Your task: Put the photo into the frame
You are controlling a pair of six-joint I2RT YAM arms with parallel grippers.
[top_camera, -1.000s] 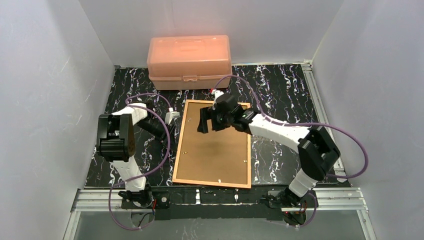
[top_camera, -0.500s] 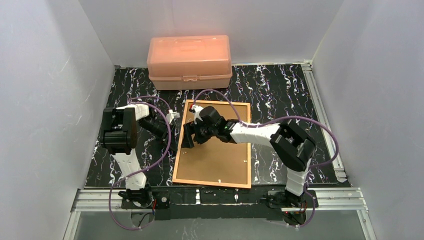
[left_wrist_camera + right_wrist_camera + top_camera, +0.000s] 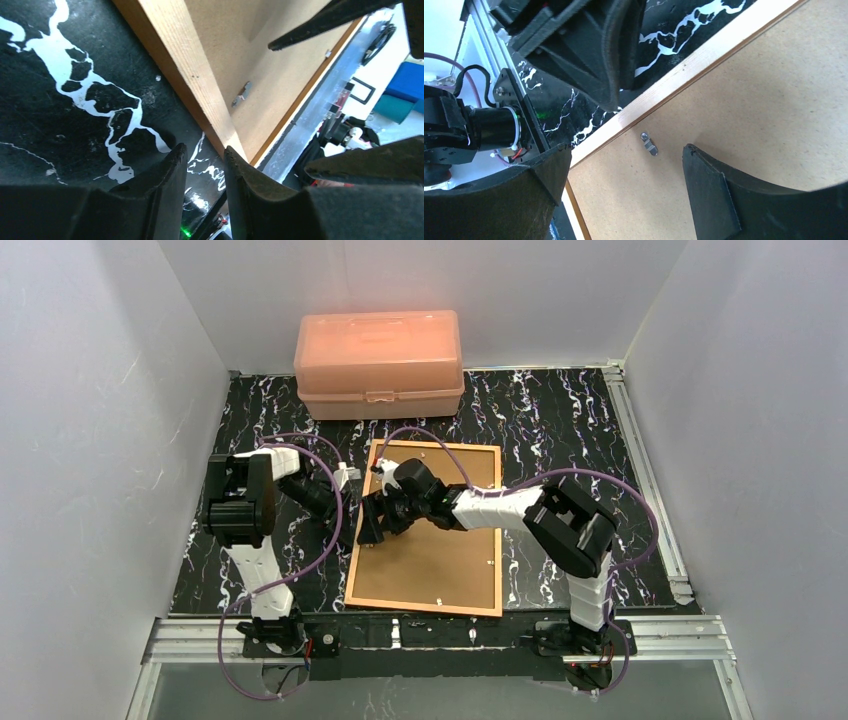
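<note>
Right end effector [image 3: 624, 157], fingers apart above the retaining clip [image 3: 649, 144] on the frame [image 3: 422, 608] lying back-up near the table's [image 3: 560, 410] near edge, should straddle that clip squarely, while the left end effector [image 3: 202, 149], barely apart, flanks the border.

Top camera: high, looking down on the whole bench [image 3: 560, 410]. Wrist cameras: close, low, both on the frame [image 3: 195, 75] rail.
</note>
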